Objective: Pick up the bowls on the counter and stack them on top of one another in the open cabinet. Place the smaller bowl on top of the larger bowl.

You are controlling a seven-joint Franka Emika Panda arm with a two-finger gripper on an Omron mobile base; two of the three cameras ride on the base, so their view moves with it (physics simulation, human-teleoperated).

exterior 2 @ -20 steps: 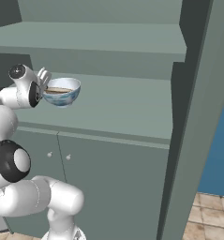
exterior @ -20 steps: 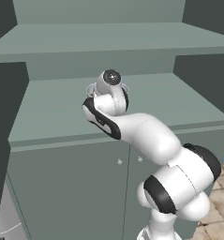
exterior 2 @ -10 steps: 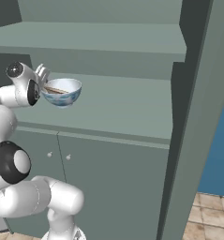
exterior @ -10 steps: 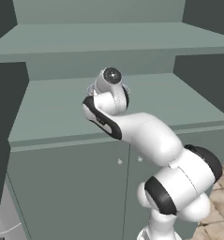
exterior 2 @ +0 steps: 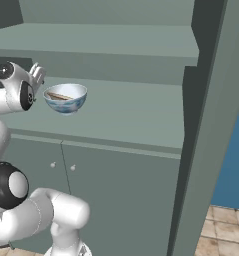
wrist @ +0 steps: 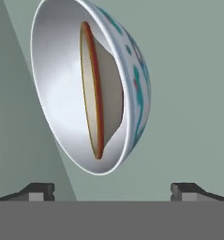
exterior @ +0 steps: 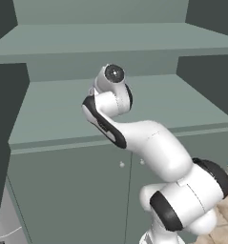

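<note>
A rendered kitchen: a tall grey-green cabinet (exterior 2: 141, 115) with wide flat shelves stands open, its lower doors fitted with small round pale knobs (exterior 2: 53, 164). At four o'clock in the right base view, tan floor tiles (exterior 2: 226, 230) meet a blue wall (exterior 2: 233, 150).

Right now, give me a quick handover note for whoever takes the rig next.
Gripper: open, holding nothing, just short of the bowls.
Smaller bowl: nested inside the larger bowl.
Larger bowl: sitting on the cabinet shelf, above the lower doors.
Done: both bowls in the open cabinet, small one on top.
Left: probably only backing the arm away; the stack looks settled.
</note>
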